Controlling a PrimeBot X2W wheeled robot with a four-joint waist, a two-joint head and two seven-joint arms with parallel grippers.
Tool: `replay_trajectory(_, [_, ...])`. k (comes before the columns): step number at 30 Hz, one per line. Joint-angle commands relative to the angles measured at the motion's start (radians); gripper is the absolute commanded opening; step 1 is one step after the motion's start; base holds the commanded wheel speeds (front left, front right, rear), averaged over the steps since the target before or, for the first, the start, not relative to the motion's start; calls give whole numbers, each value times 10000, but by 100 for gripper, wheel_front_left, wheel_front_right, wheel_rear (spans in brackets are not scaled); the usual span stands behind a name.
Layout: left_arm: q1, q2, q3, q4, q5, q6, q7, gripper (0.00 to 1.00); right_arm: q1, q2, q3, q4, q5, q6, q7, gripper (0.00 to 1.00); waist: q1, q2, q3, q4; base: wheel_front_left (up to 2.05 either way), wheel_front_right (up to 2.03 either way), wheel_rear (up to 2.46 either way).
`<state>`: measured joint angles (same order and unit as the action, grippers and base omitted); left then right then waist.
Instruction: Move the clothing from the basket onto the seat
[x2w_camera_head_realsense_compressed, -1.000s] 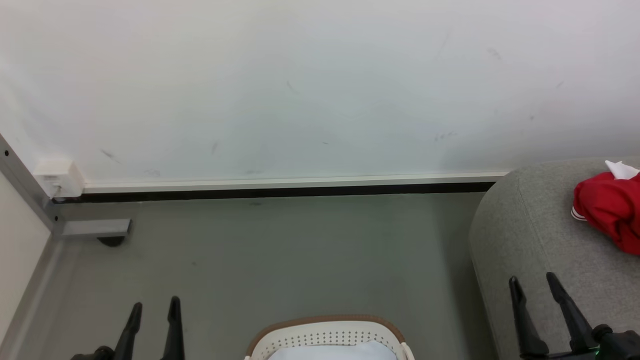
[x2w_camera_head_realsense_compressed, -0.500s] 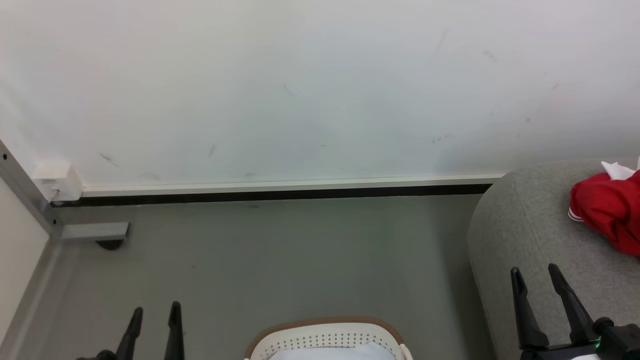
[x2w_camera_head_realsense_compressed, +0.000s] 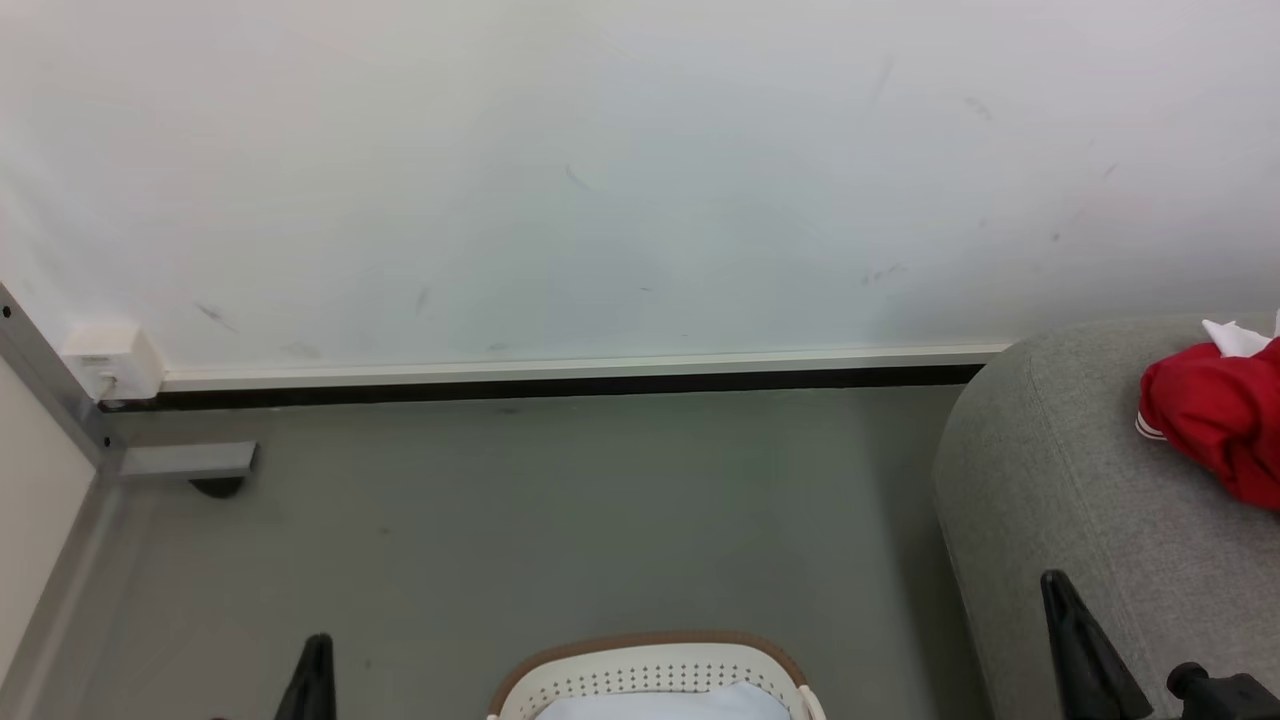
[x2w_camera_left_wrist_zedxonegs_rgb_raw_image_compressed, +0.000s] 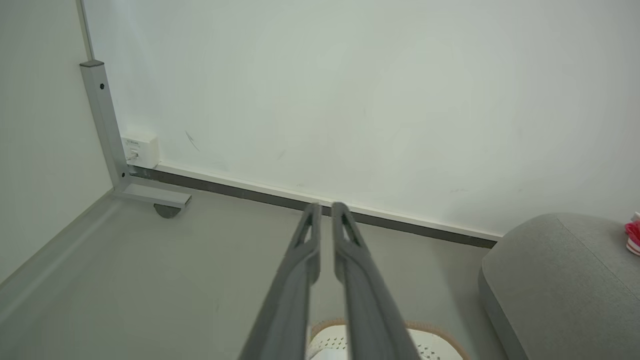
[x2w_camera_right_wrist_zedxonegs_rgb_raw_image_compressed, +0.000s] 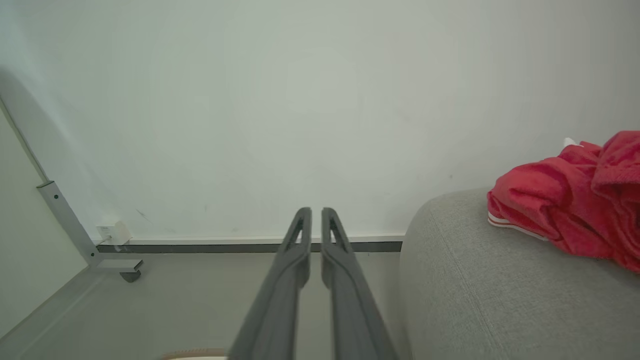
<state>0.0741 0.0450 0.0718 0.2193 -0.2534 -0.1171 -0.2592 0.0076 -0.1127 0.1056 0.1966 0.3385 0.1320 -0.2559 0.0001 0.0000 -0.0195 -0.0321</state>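
1. Your left gripper (x2w_camera_left_wrist_zedxonegs_rgb_raw_image_compressed: 326, 207) hangs low over the smooth grey floor (x2w_camera_head_realsense_compressed: 560, 520), its two long dark fingers drawn almost together with a thin slit between them, clenched on nothing
2. Your right gripper (x2w_camera_right_wrist_zedxonegs_rgb_raw_image_compressed: 315, 212) reads the same: fingers closed to a narrow gap, nothing held, tips aimed at the scuffed white wall (x2w_camera_head_realsense_compressed: 640, 180)
3. There's the bright red soft garment (x2w_camera_head_realsense_compressed: 1215, 420), white trim and a thin white-striped cuff showing, lying bunched on top of the large light grey fabric-upholstered sofa (x2w_camera_head_realsense_compressed: 1080, 480) at the right edge of your head view, well apart from both grippers
4. The oval cream-white perforated plastic basket (x2w_camera_head_realsense_compressed: 650, 640) with its brown woven-look rim sits on the floor at bottom centre, between your arms and near the sofa's rounded end
5. Inside it you see a plain pale white-bluish cloth (x2w_camera_head_realsense_compressed: 680, 702)
6. Far left, a grey metal post (x2w_camera_head_realsense_compressed: 50, 390) stands in the corner, with a small white box (x2w_camera_head_realsense_compressed: 110, 360) on the wall just beside it
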Motion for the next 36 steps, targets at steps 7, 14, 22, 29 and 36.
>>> replay_trajectory(7, [-288, 39, 124, -24, -1353, -14, 413, 0, -199, 16, -194, -74, 1331, -1, 299, 0, 0, 0, 12, 19, 0, 0, 0])
replay_trajectory(14, [-420, 43, 123, -36, -2577, -28, 712, 0, -314, 44, -360, -16, 2494, -3, 609, 0, 0, 0, 24, 37, 0, 0, 0])
replay_trajectory(22, [-582, 47, 146, -21, -3849, -42, 1044, 0, -429, 81, -534, 36, 3700, -4, 931, 0, 0, 0, 39, 57, 0, 0, 0])
replay_trajectory(29, [-715, 51, 173, 4, -4860, -55, 1323, 0, -508, 115, -684, 79, 4675, -6, 1199, 0, 0, 0, 51, 75, 0, 0, 0])
replay_trajectory(36, [-850, 55, 202, 30, -5811, -68, 1583, 0, -599, 151, -819, 116, 5561, -7, 1444, 0, -1, 0, 64, 93, 0, 0, 0])
